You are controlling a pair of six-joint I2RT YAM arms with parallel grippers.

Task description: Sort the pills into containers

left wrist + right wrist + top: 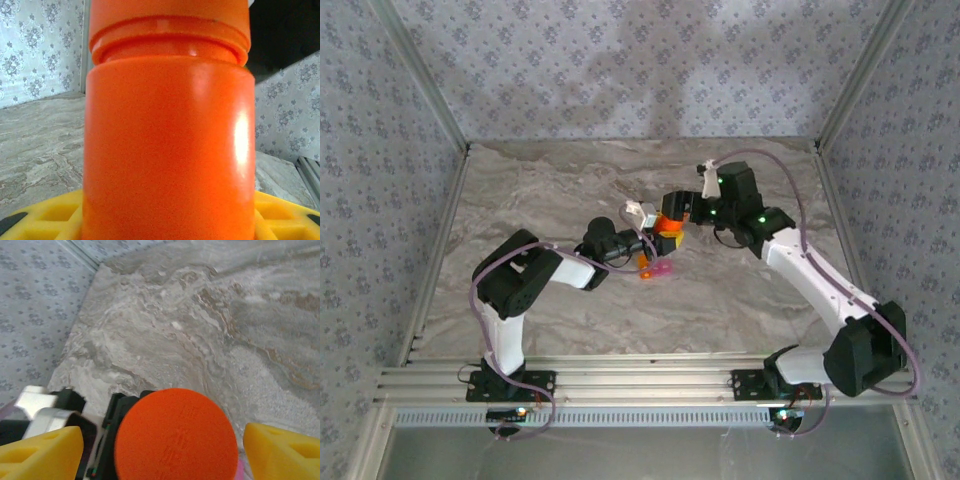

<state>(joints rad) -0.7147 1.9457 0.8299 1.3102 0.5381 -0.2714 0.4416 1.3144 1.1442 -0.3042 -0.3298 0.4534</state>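
Containers first: two tiny see-through boxes joined side by side, the orange box and the pink box, sat on the marble table. They lay just beside the orange bottle, on its side toward the arm bases. And the left gripper had that bottle clamped, yellow fingers pressed against its lower body from either side, bottle upright. The left arm reached in low from the bottle's left, elbow folded back. Over the bottle hung the right gripper, pointing down at the round orange cap. Its fingers were spread wide, clear gaps either side of the cap, gripping nothing. The right arm arched in from the bottle's right.
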